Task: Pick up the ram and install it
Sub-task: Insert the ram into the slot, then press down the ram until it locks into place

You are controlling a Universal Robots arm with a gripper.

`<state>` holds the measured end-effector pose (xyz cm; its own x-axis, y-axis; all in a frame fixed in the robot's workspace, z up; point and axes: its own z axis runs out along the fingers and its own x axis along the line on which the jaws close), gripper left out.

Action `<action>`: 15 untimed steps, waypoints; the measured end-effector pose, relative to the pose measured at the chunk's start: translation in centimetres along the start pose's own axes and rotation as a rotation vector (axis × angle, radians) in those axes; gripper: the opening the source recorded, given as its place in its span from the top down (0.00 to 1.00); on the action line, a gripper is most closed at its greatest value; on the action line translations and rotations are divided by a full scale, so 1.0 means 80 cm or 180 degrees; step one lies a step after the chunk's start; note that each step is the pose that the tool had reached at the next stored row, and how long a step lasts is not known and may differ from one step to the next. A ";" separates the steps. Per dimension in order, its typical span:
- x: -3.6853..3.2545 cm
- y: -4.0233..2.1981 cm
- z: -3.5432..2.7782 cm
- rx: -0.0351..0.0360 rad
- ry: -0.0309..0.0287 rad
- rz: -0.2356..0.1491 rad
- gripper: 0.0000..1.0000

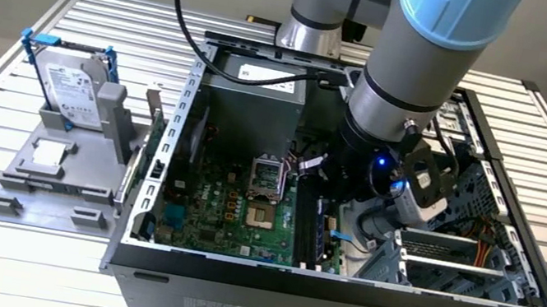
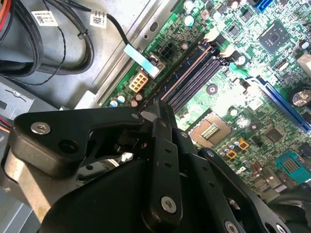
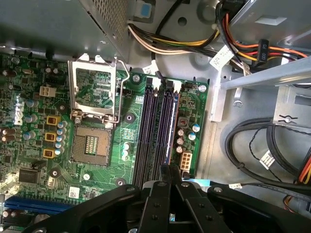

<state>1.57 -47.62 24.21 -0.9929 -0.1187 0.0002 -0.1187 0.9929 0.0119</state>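
Inside the open case (image 1: 339,294), right of the centre of the exterior view, the arm (image 1: 419,78) is reaching down to the board (image 1: 230,213), at the place of the memory slots (image 3: 150,131).

In both wrist views the claw (image 3: 167,170) is hanging just above one end of these slots, and its two fingers are standing very close together. A thin dark strip with a brownish edge is running from between the fingertips along the outermost slot, the one far from the socket (image 3: 92,143). I am taking this strip for the ram (image 3: 171,126), seen from its edge. So I am judging that the claw is closed on the ram's near end.

By this reading, the picking up is done and the work is now in the installing part. The ram is lying in line with its slot and is at least entering it. Whether it is pressed fully home, I cannot tell: the white latches at the far end of the slots are showing, but their position is not clear to me. The other slots beside it are looking empty.

Outside the case, in the upper left of the exterior view, a hard drive (image 1: 73,91) is standing in a grey holder, well apart from the work.
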 end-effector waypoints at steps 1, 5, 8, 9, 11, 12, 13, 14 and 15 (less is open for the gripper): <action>0.0000 0.0000 0.0000 0.0000 0.0000 -0.0006 1.00; 0.0000 0.0001 0.0001 -0.0003 0.0002 -0.0175 1.00; 0.0000 0.0000 0.0000 -0.0034 -0.0001 -0.0283 1.00; -0.0001 0.0000 0.0000 -0.0056 -0.0004 -0.0311 1.00; 0.0000 0.0000 0.0000 -0.0096 -0.0008 -0.0359 1.00; 0.0000 0.0001 0.0000 -0.0101 -0.0009 -0.0382 1.00; 0.0000 0.0001 0.0000 -0.0102 -0.0009 -0.0397 1.00; 0.0000 0.0001 0.0000 -0.0102 -0.0008 -0.0410 1.00; 0.0000 0.0001 0.0000 -0.0102 -0.0008 -0.0427 1.00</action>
<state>1.57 -47.62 24.20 -0.9681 -0.2504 -0.0060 -0.2504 0.9672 0.0438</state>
